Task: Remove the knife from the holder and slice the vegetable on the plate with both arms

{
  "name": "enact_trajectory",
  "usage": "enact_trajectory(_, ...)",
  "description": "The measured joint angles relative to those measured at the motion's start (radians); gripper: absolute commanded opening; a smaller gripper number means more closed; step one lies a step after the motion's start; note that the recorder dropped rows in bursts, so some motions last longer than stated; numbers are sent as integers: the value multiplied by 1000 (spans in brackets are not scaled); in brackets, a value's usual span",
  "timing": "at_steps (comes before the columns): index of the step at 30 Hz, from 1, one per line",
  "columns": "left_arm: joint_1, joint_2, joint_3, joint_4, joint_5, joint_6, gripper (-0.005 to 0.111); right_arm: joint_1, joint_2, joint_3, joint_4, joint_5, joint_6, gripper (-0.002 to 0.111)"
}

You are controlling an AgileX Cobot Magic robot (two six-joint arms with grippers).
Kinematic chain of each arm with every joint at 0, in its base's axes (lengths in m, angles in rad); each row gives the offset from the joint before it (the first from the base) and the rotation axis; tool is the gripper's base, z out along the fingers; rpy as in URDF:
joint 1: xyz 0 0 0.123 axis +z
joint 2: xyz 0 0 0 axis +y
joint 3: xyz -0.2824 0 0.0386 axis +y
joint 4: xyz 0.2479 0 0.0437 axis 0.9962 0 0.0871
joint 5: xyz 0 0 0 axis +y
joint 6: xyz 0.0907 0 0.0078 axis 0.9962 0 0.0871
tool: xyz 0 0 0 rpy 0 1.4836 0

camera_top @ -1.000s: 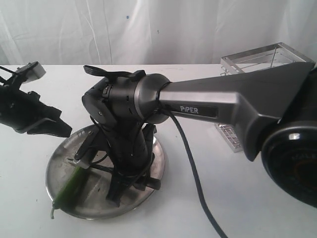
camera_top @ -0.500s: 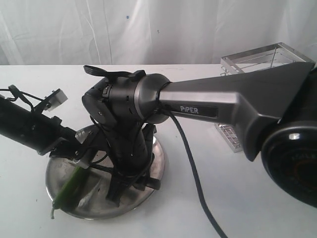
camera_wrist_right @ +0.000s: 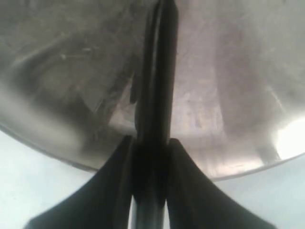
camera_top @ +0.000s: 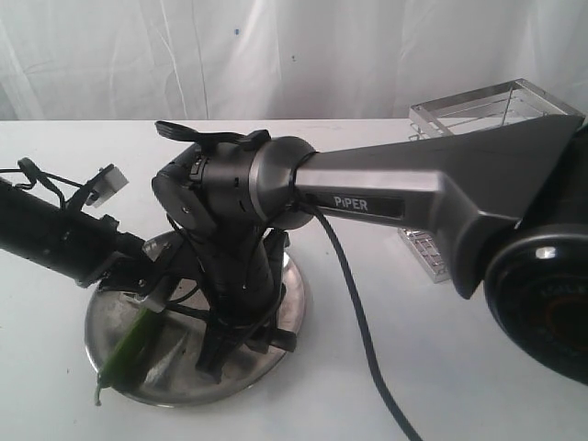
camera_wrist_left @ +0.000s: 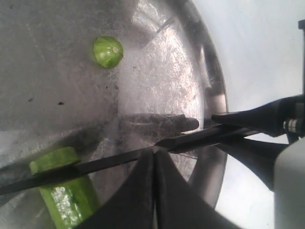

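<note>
Hiding the plate's (camera_top: 184,395) middle, right pincer (camera_wrist_right: 151,138) clamps knife (camera_wrist_left: 119,160).

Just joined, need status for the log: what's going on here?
The right gripper is shut on the knife, blade laid across the cut end of the green vegetable on the steel plate. The left gripper is shut, its fingers meeting right at the blade; contact unclear. One small round end piece lies cut off, apart on the plate.
</note>
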Motion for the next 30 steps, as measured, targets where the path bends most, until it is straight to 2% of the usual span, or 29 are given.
enact_trajectory(4, -12, 7, 0, -11, -6, 8, 0, 0, 0, 0, 0, -2, 0, 0)
enact_trajectory(11, -70, 62, 29, -16, -81, 9, 0, 0, 16, 6, -2, 7, 0, 0)
enact_trajectory(16, -70, 56, 27, -22, -81, 2, 0, 0, 18, 8, -2, 11, 2, 0)
enact_trajectory(19, -63, 24, 10, 17, -91, -7, 0, 0, 16, 6, -2, -6, 2, 0)
enact_trajectory(27, 20, -134, -11, 62, -74, -53, 0, 0, 14, 2, -3, 2, 12, 0)
enact_trajectory(30, 30, -151, -11, 74, -72, -62, 0, 0, 14, 2, -33, 14, 34, 0)
